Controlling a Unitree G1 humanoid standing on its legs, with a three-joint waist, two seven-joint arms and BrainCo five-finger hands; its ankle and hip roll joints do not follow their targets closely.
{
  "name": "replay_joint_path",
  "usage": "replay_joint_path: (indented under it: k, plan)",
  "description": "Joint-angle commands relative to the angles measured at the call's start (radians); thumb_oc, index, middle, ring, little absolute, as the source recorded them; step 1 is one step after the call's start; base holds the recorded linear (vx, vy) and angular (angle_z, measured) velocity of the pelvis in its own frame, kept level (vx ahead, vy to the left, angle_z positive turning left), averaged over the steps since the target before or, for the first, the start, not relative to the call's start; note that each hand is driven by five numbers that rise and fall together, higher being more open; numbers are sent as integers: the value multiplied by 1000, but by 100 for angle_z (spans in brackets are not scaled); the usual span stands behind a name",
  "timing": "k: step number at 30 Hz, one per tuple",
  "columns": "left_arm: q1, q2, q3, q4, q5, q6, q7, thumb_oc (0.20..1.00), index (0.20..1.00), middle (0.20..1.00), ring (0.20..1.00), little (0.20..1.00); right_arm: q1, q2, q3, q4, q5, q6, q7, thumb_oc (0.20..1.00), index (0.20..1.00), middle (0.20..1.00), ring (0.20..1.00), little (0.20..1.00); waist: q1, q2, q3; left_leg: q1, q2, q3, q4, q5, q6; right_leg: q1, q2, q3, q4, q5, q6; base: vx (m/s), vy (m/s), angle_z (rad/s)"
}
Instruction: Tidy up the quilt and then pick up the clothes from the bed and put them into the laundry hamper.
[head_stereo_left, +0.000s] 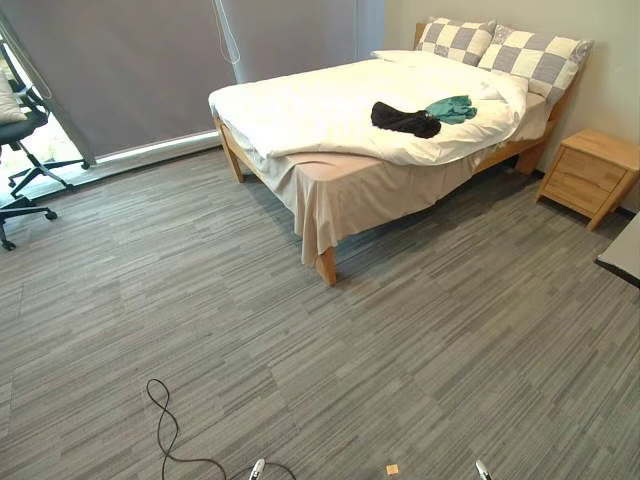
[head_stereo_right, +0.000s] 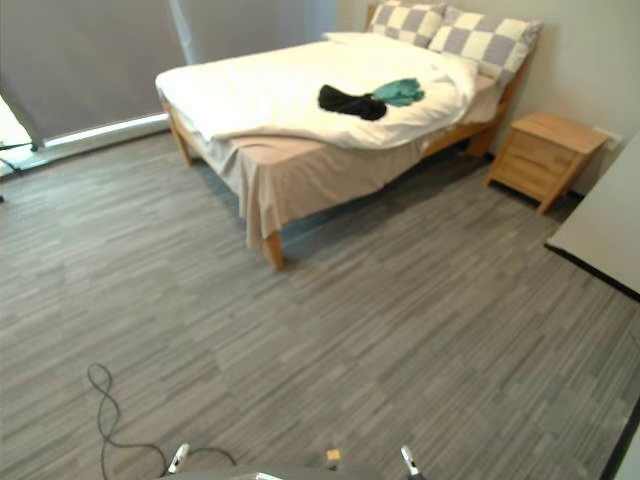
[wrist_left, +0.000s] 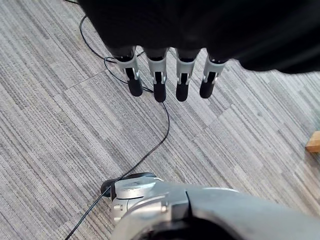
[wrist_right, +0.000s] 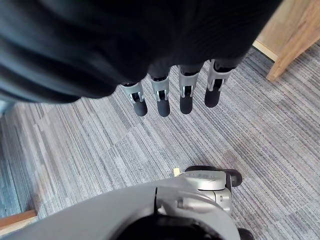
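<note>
The black garment (head_stereo_left: 405, 120) and green garment (head_stereo_left: 452, 108) lie mid-quilt (head_stereo_left: 330, 105) toward the bed's right edge, well ahead of both hands; left hand (wrist_left: 167, 80) and right hand (wrist_right: 175, 97) hang open, empty.

White bed, grey floor, pale wood

The quilt (head_stereo_left: 340, 105) is white; on it lie a black garment (head_stereo_left: 404, 120) and, just beside that, a teal one (head_stereo_left: 452, 108). At the bed's head stand grey-and-white checked pillows (head_stereo_left: 505, 50). Below the quilt hangs a beige sheet (head_stereo_left: 350, 195) over a light wood frame (head_stereo_left: 326, 265). Beside the bed stands a light wood nightstand (head_stereo_left: 590, 175). The floor (head_stereo_left: 300, 340) is grey, finely striped. Each robot hand (wrist_left: 167, 80) (wrist_right: 172, 97) has silver fingers with black tips.
</note>
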Motion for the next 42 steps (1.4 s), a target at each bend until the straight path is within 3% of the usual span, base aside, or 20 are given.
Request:
replay_joint_path:
  k: [1, 5, 8, 10, 11, 13, 15, 18, 21, 26, 28, 29, 31, 33, 34, 35, 37, 38, 39, 42]
  plan:
    - [-250, -37, -46, 216, -396, -63, 13, 1000, 1000, 1000, 1000, 1000, -261, -8, 69, 175, 396, 103, -44, 1000, 1000, 1000, 1000, 1000, -7, -31, 102, 177, -34, 1, -364, 121, 20, 226, -52, -68, -421, 197, 150, 42, 41, 5]
    - [-248, -40, -26, 225, -390, -66, 29, 1000, 1000, 1000, 1000, 1000, -261, 3, 55, 218, 372, 129, -57, 1000, 1000, 1000, 1000, 1000, -1, -28, 105, 177, -32, 6, -341, 111, 36, 214, -70, -61, -342, 164, 152, 93, 111, 5]
    - [-255, -28, -18, 226, -366, -37, 44, 1000, 1000, 1000, 1000, 1000, -264, 6, 49, 230, 383, 132, -62, 1000, 1000, 1000, 1000, 1000, 4, -25, 128, 137, -26, 28, -248, 72, 73, 169, -95, -80, -171, 120, 149, 61, 97, 1]
    - [-260, -19, -13, 229, -361, -12, 74, 1000, 1000, 1000, 1000, 1000, -266, 6, 45, 226, 383, 125, -58, 1000, 1000, 1000, 1000, 1000, 2, -18, 151, 115, -22, 32, -193, 42, 102, 102, -119, -81, -3, 147, 151, 54, 103, -8]
    - [-271, -8, -12, 240, -358, 11, 84, 1000, 1000, 1000, 1000, 1000, -260, 5, 45, 219, 399, 111, -52, 1000, 1000, 1000, 1000, 1000, -8, -8, 179, 105, -21, 27, -152, 10, 121, 22, -128, -69, 183, 180, 153, 93, 108, -25]
    - [-273, 0, -7, 249, -352, 45, 93, 1000, 1000, 1000, 1000, 1000, -249, 6, 45, 209, 401, 106, -40, 1000, 1000, 1000, 1000, 1000, -18, -9, 212, 109, -24, 26, -120, -10, 123, -54, -148, -82, 248, 242, 167, 184, 37, -35]
    - [-267, 6, -2, 251, -338, 62, 91, 1000, 1000, 1000, 1000, 1000, -240, 8, 46, 203, 397, 109, -38, 1000, 1000, 1000, 1000, 1000, -25, -17, 230, 119, -28, 27, -111, -18, 113, -78, -158, -90, 195, 277, 180, 254, -100, -14]
    - [-264, 18, -21, 246, -291, 67, 77, 1000, 1000, 1000, 1000, 1000, -250, -12, 41, 194, 410, 114, -23, 1000, 1000, 1000, 1000, 1000, -62, -51, 288, 175, -63, -16, -144, -55, 84, -121, -157, -103, -192, 343, 206, 354, -230, -12]
    - [-270, 3, -47, 255, -299, 52, 91, 1000, 1000, 1000, 1000, 1000, -242, -23, 25, 181, 405, 126, -23, 1000, 1000, 1000, 1000, 1000, -99, -40, 321, 226, -68, -45, -162, -97, 80, -141, -136, -84, -389, 367, 215, 438, -157, -14]
    - [-261, -24, -77, 251, -260, 56, 103, 1000, 1000, 1000, 1000, 1000, -209, -20, 0, 205, 382, 141, -35, 1000, 1000, 1000, 1000, 1000, -140, -19, 309, 304, -44, -30, -108, -167, 51, -148, -151, -80, -381, 337, 201, 572, -203, 20]
    - [-240, -37, -77, 248, -238, 81, 99, 1000, 1000, 1000, 1000, 1000, -202, -16, -16, 264, 296, 125, -27, 1000, 1000, 1000, 1000, 1000, -160, 16, 263, 391, 40, -3, -33, -85, -13, -139, -135, -91, -273, 279, 169, 694, -213, 36]
    - [-240, -37, -78, 247, -231, 83, 92, 1000, 1000, 1000, 1000, 1000, -201, -15, -15, 271, 295, 111, -23, 1000, 1000, 1000, 1000, 1000, -165, 21, 256, 394, 59, 6, -4, -52, -23, -135, -131, -92, -258, 272, 161, 587, -224, 43]
    - [-237, -42, -71, 237, -240, 76, 90, 1000, 1000, 1000, 1000, 1000, -200, -11, 5, 245, 305, 54, -23, 1000, 1000, 1000, 1000, 1000, -176, 33, 228, 364, 122, 47, 185, 139, -75, -77, -95, -107, -241, 244, 117, 565, -266, 42]
    - [-240, -44, -65, 219, -269, 64, 94, 1000, 1000, 1000, 1000, 1000, -220, -26, 32, 200, 313, 29, -39, 1000, 1000, 1000, 1000, 1000, -171, 12, 217, 248, 155, 56, 397, 232, -97, -19, -76, -100, -247, 200, 66, 431, -265, -17]
    - [-244, -44, -66, 215, -270, 66, 94, 1000, 1000, 1000, 1000, 1000, -223, -30, 34, 194, 317, 25, -42, 1000, 1000, 1000, 1000, 1000, -167, 6, 218, 199, 152, 53, 439, 228, -94, -7, -75, -99, -251, 195, 59, 325, -253, 20]
    - [-264, -45, -77, 197, -270, 70, 102, 1000, 1000, 1000, 1000, 1000, -238, -46, 46, 164, 352, -10, -45, 1000, 1000, 1000, 1000, 1000, -134, -15, 241, -5, 111, 56, 535, 178, -56, 59, -72, -84, -271, 173, 46, 208, -155, 63]
    - [-271, -43, -88, 187, -280, 70, 112, 1000, 1000, 1000, 1000, 1000, -249, -57, 60, 125, 386, -29, -46, 1000, 1000, 1000, 1000, 1000, -105, -25, 265, -137, 54, 60, 506, 133, -16, 113, -63, -51, -293, 161, 49, 276, -96, 51]
    - [-270, -38, -91, 189, -292, 66, 117, 1000, 1000, 1000, 1000, 1000, -262, -64, 75, 92, 403, -33, -47, 1000, 1000, 1000, 1000, 1000, -83, -31, 282, -171, 26, 74, 410, 115, 3, 143, -53, -30, -302, 149, 54, 501, -28, -31]
    - [-264, -28, -87, 196, -290, 70, 117, 1000, 1000, 1000, 1000, 1000, -276, -69, 92, 56, 413, -30, -49, 1000, 1000, 1000, 1000, 1000, -60, -31, 295, -185, 29, 107, 197, 150, -2, 186, -28, -28, -318, 122, 58, 513, -9, -58]
    - [-247, -17, -85, 213, -256, 71, 110, 1000, 1000, 1000, 1000, 1000, -277, -71, 106, 48, 431, -38, -40, 1000, 1000, 1000, 1000, 1000, -21, -17, 292, -198, 18, 113, -64, 223, -23, 232, 10, -34, -334, 98, 65, 458, 4, -54]
